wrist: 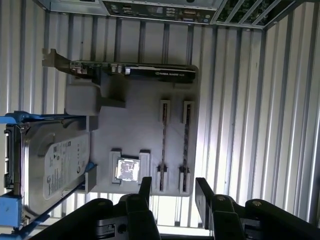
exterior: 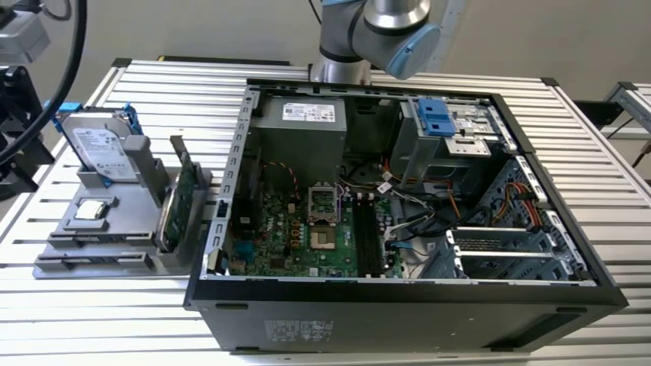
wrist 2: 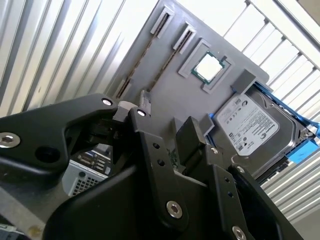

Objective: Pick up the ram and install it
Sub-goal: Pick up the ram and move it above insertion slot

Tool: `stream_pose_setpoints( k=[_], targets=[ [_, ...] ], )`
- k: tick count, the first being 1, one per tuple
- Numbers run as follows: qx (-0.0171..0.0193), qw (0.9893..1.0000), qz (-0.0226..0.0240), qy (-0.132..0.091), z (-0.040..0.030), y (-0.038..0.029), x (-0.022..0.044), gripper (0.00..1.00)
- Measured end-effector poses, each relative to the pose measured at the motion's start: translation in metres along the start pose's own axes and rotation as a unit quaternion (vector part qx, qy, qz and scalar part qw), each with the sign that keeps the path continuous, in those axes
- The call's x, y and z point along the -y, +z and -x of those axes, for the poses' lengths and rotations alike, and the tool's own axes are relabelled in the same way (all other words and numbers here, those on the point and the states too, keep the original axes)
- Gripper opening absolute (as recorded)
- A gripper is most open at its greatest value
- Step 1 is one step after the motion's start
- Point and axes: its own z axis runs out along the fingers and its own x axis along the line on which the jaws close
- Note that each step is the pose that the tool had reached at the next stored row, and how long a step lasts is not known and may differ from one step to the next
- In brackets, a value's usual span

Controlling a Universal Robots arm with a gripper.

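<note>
Slatted metal worktop [wrist: 280, 125]. Open black computer case [exterior: 407, 305], off beyond the jaws. Grey moulded tray [wrist: 135, 110], beneath the jaws. Silver hard drive [wrist: 55, 165], white label, blue rails. Ram [wrist: 186, 145]: thin dark strip, edge-on in a tray slot, in line with the gap between the jaws, untouched. Jaws spread wide, empty.

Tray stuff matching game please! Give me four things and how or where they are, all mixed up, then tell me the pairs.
1 hard drive
2 square chip
3 green card
4 gripper

A open, holding nothing
B stands on edge beside the computer case
C has blue side rails
D lies flat in a square pocket of the tray

Pairs: 1-C, 2-D, 3-B, 4-A
</note>
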Motion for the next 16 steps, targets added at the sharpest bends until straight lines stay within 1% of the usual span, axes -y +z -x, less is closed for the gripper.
stream_pose_setpoints(
  k=[8, 16],
  targets=[
    [0.0001, 1.0, -0.0001, 0.0, 0.0018, 0.0045, 0.0001, 1.0],
    [0.0, 1.0, 0.0, 0.0, 0.0051, 0.0085, 0.0004, 1.0]
  ],
)
